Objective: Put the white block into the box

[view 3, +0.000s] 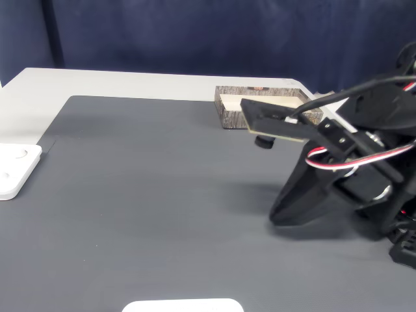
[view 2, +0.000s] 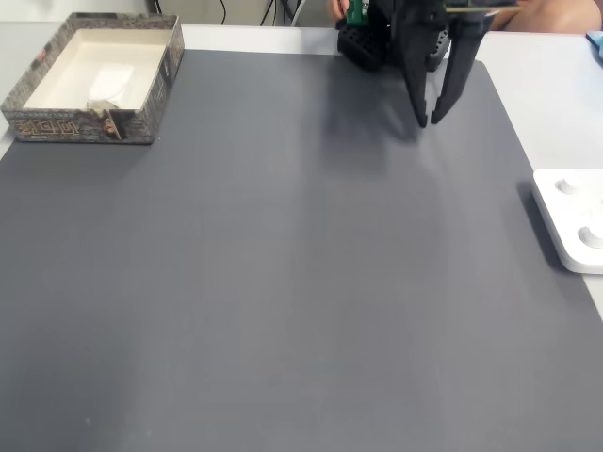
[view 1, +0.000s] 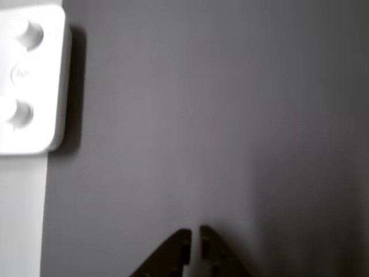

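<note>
The box point(view 2: 57, 121), with a speckled rim and cream inside, stands at the mat's far left corner in a fixed view. A white shape that looks like the white block point(view 2: 113, 77) lies on its floor. My gripper point(view 2: 429, 120) hangs near the mat's far right edge, well away from the box, jaws almost together and holding nothing. In the other view its dark fingertips point(view 1: 179, 245) show a thin slit between them above bare mat. From the opposite side, the box point(view 3: 232, 117) sits behind the arm, and the gripper point(view 3: 278, 218) points down at the mat.
A white plastic device with round buttons point(view 2: 575, 221) lies at the mat's right edge, also the device point(view 1: 29, 81) and the device point(view 3: 13, 170). The grey mat point(view 2: 283, 282) is wide and flat. A person's arm point(view 2: 556, 14) rests behind the robot. Another white object point(view 3: 183, 305) sits at the near edge.
</note>
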You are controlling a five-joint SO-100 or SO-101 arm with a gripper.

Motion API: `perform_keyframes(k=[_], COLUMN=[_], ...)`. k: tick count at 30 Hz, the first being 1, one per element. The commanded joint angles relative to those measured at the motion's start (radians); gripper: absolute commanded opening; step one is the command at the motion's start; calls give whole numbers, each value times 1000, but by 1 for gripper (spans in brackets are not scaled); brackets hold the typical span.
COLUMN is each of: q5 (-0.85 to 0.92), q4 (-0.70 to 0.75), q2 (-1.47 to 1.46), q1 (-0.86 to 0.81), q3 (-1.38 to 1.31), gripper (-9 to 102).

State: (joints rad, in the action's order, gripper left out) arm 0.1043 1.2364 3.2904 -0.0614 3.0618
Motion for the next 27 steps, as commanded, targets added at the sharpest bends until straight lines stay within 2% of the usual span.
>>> perform_keyframes(k=[1, 10, 15, 21, 24, 27], q5=[-40, -129, -253, -218, -78, -80], q4=[-51, -58, 57, 64, 94, 94], q2=[34, 32, 32, 32, 32, 34], q1=[-41, -77, -66, -66, -67, -58], q3=[-2, 31, 31, 31, 31, 31], gripper=[-2, -2, -2, -2, -2, -2])
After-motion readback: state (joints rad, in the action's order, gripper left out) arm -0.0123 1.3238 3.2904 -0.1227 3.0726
